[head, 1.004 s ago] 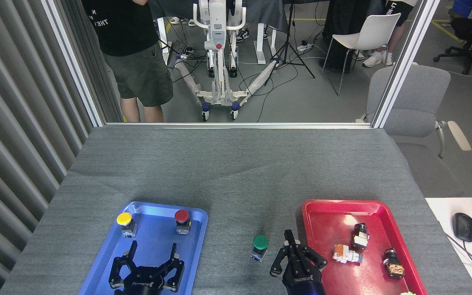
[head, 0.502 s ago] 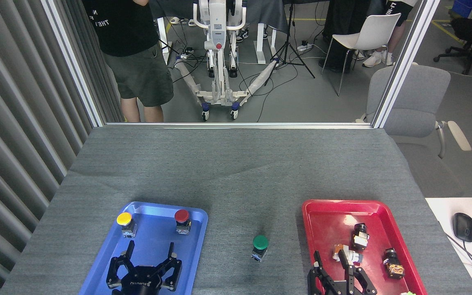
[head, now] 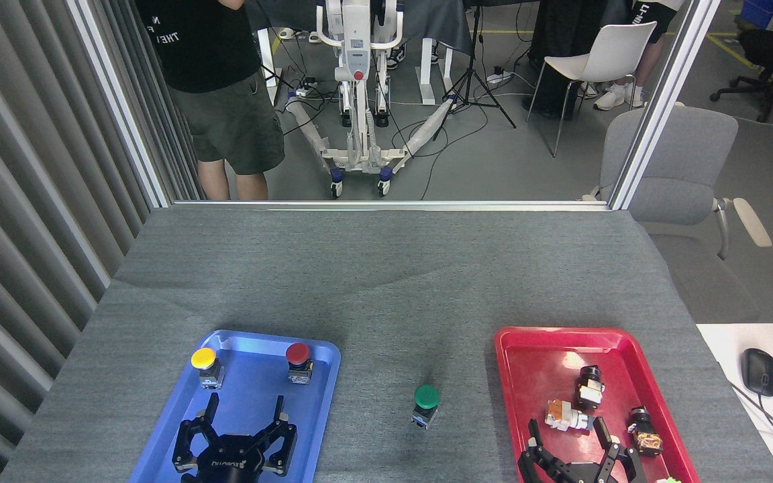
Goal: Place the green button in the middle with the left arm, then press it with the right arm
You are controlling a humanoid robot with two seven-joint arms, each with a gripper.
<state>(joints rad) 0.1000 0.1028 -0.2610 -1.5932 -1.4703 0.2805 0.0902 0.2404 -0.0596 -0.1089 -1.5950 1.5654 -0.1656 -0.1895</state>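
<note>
**Head view: green button stands in the middle, both arms low over their trays**

Head view shows the green button [head: 426, 398] upright on the bare grey cloth of the middle [head: 413, 322], between the blue tray [head: 323, 376] and the red tray [head: 514, 362]. It sits well to the right of the left gripper [head: 235, 433], whose jaws are spread and empty over the blue tray, and to the left of the right gripper [head: 578, 446], whose jaws are likewise spread and empty over the red tray.

The button looks small, rigid and light, with a smooth rounded cap that would probably slip in a pinch; the boxy base offers flatter sides for a hold. For pressing, contact belongs squarely on top of the cap, since an off-centre push could tip so narrow a base on the table [head: 373, 268].
</note>
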